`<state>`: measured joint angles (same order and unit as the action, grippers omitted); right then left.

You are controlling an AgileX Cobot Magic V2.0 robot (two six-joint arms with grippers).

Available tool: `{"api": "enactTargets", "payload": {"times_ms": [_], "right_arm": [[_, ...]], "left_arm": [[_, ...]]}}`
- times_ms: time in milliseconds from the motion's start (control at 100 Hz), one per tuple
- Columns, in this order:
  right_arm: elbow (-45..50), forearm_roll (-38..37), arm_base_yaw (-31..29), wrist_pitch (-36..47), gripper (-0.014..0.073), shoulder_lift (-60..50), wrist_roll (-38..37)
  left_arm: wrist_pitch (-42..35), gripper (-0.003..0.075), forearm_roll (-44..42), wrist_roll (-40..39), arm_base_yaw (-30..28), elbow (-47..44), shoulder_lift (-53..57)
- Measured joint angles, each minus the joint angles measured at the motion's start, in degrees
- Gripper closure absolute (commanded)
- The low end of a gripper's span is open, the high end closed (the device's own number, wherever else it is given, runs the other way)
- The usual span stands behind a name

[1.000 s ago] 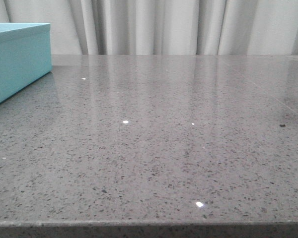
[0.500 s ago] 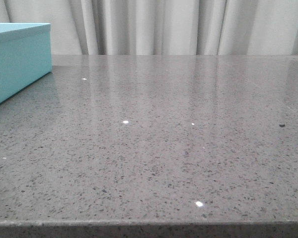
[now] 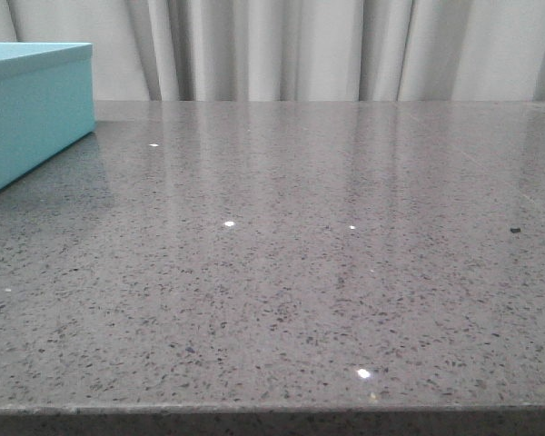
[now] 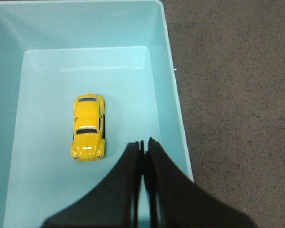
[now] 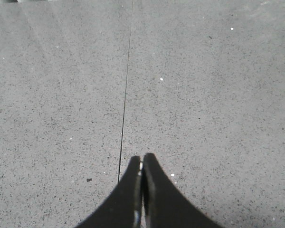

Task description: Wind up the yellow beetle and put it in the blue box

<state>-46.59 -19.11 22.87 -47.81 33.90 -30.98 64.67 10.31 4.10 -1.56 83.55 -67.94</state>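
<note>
Yellow beetle (image 4: 89, 127) lay free inside the blue box (image 4: 167, 80), so I judged storing done. Left tool (image 4: 145, 141) and right tool (image 5: 142, 157) were both pressed together, empty; next I'd only need to retract.

Front view: set low near my surface's (image 3: 282, 300) front edge, facing forward toward the curtain (image 3: 282, 50); the blue box (image 3: 32, 113) sits at far left.
Left wrist view: looks straight down into the blue box (image 4: 173, 109), my left end effector (image 4: 145, 141) in frame.
Right wrist view: looks down on bare surface (image 5: 204, 95) past my right end effector (image 5: 142, 159).
Shared: box and surface.
</note>
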Motion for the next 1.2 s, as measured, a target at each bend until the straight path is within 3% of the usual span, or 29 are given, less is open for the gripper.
{"api": "enactTargets", "payload": {"times_ms": [380, 620, 860, 1200], "right_arm": [[8.1, -0.2, 0.0, 6.7, 0.0658, -8.0, 0.0], [13.9, -0.5, 0.0, 10.0, 0.0658, -12.0, 0.1], [15.9, -0.5, 0.0, 11.5, 0.0658, -14.5, 0.1], [15.9, -0.5, 0.0, 10.4, 0.0658, -14.5, 0.1]], "left_arm": [[-21.2, 0.0739, 1.9, 1.5, 0.0, -34.6, 26.0], [-26.7, 0.0739, 2.3, 1.5, 0.0, -49.9, 42.0], [-26.9, 0.0738, 3.2, 1.5, 0.0, -55.4, 51.0], [-26.9, 0.0739, 3.7, 1.5, 0.0, -55.5, 51.7]]}}
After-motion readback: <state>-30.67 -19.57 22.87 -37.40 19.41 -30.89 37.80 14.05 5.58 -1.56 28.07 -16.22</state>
